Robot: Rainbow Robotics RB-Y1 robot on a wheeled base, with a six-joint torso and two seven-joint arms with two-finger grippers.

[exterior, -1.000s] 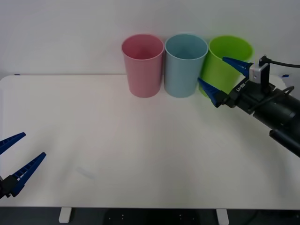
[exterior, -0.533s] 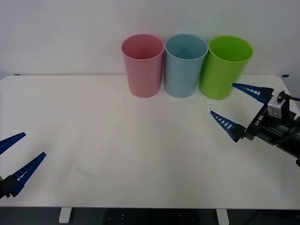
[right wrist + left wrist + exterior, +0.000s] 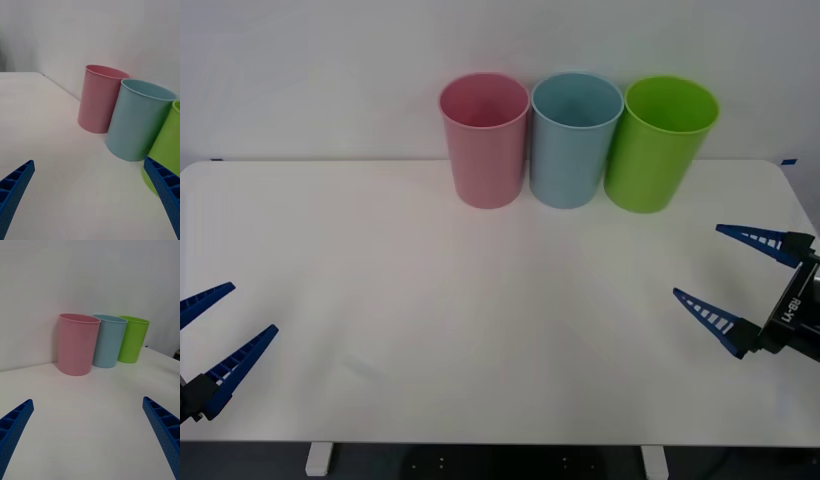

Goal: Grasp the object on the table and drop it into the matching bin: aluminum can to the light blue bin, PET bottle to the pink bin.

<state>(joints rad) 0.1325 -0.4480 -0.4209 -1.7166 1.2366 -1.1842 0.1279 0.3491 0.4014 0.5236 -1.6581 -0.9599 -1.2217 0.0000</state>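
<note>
A: How is the right gripper (image 3: 745,283) sitting?

B: It is hovering over the right edge of the table (image 3: 480,300), near its front, with its blue ribbed fingers (image 3: 707,315) spread wide and nothing between them. In its wrist view the right gripper (image 3: 90,198) is looking across the white top at the bins.

A: And the left one?

B: The left gripper (image 3: 210,335) is hovering at the table's front left corner, likewise spread apart and holding nothing. Its own camera is showing the left gripper (image 3: 90,435) with bare tabletop between the fingertips.

A: What is standing farther out?

B: Three bins are lining up in a row at the far edge against the wall: the pink bin (image 3: 485,138), then the light blue bin (image 3: 574,138) just beside it, then a lime green bin (image 3: 660,142). All are standing upright.

A: Where is the can?

B: I cannot tell; the bins' insides are not showing from here.
</note>
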